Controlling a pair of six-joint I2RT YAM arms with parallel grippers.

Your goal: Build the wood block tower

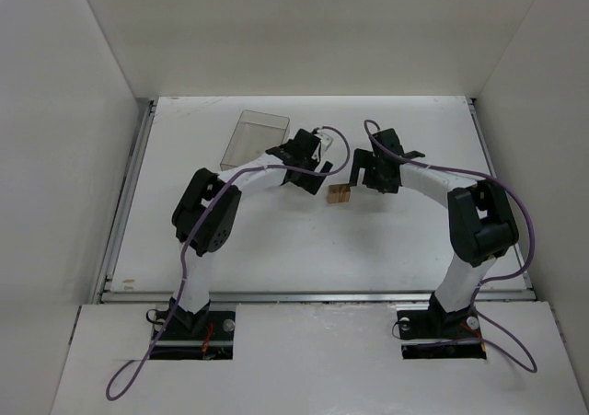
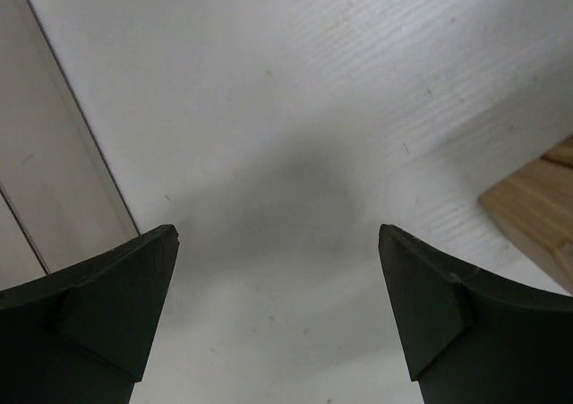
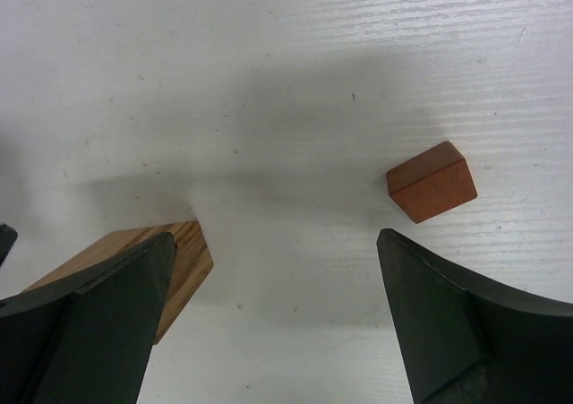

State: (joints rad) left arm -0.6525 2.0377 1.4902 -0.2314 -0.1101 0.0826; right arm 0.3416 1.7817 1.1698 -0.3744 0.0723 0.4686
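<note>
A light tan wood block [image 1: 340, 194] lies on the white table between my two grippers. In the left wrist view it shows at the right edge [image 2: 537, 209]. In the right wrist view it lies at the lower left [image 3: 183, 252], partly behind my left finger. A small reddish-orange block [image 3: 431, 182] lies on its own just beyond my right finger; I cannot make it out in the top view. My left gripper [image 1: 320, 181] [image 2: 277, 234] is open and empty over bare table, left of the tan block. My right gripper [image 1: 362, 178] [image 3: 276, 236] is open and empty, with bare table between its jaws.
A clear plastic rectangular box [image 1: 255, 139] lies at the back left, behind the left arm. White walls enclose the table on the left, right and back. A metal rail [image 1: 129, 194] runs along the table's left edge, and the box's edge shows in the left wrist view [image 2: 54, 198].
</note>
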